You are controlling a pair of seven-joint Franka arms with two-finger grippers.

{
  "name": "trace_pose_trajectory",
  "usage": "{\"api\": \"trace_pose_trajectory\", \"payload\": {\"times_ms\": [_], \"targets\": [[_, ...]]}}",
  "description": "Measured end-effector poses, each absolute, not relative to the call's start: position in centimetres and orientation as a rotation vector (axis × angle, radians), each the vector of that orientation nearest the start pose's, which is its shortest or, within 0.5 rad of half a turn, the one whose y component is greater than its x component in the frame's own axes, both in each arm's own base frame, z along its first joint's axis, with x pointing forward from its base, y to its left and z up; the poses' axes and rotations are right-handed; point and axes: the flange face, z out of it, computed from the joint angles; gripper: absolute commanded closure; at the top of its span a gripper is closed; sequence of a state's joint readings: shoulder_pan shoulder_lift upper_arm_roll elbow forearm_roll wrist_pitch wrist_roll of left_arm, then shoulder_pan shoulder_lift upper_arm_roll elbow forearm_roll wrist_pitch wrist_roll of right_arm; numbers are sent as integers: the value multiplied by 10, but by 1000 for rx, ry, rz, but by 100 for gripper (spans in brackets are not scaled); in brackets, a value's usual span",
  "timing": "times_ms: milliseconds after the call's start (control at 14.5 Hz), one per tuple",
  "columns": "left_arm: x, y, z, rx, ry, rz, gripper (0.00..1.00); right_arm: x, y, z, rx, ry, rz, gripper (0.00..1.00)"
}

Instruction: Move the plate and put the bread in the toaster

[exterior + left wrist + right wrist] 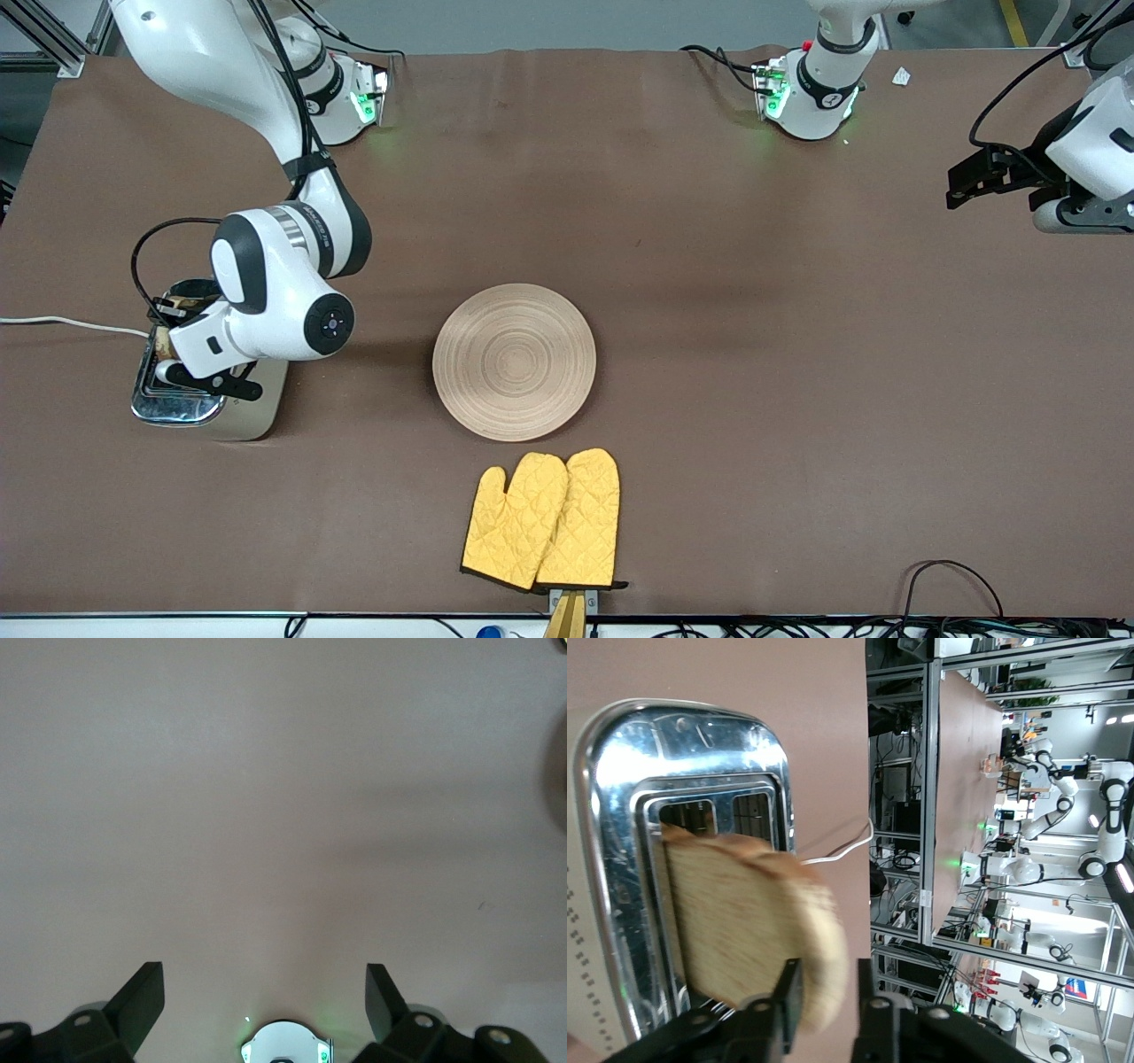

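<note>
Front view gives us the layout: nearest the camera lie two yellow oven mitts, side by side at the counter's near edge. Just farther from the camera than the mitts sits the plate, flat on the counter near its middle, with nothing on it. Toward the right arm's end of the counter stands the toaster, its white cord trailing off the edge. We see the right gripper directly over the toaster's chrome top, its jaws letting go of the edge of the bread. In the right wrist view the slice stands on edge with its lower part inside one slot and the rest rising above the toaster. The left gripper waits over bare counter at the left arm's end, well apart from the plate, with its jaws spread wide.
</note>
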State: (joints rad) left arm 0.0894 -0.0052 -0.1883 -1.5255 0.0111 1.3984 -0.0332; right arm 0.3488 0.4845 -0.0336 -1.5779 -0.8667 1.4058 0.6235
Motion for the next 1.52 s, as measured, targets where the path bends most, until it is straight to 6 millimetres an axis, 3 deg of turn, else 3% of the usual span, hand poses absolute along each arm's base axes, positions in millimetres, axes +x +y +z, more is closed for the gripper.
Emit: {"api": "trace_pose_trajectory", "payload": {"times_ms": [69, 414, 621, 897, 1172, 1379, 1517], "targets": [[532, -52, 634, -3114, 100, 187, 0, 620, 109, 366, 2064, -157, -168, 0], [533, -52, 635, -3116, 100, 176, 0, 624, 118, 377, 2148, -206, -178, 0], [533, -52, 635, -3116, 100, 173, 0, 633, 125, 406, 2248, -277, -157, 0], [533, -52, 636, -3116, 99, 171, 0, 634, 118, 455, 2348, -349, -119, 0], [533, -53, 638, -3117, 99, 162, 0, 619, 88, 527, 2532, -406, -99, 0], [533, -54, 638, -3116, 101, 160, 0, 606, 64, 565, 2696, -407, -121, 0], [533, -54, 638, -3116, 102, 160, 0, 598, 35, 583, 2821, -386, -155, 0]]}}
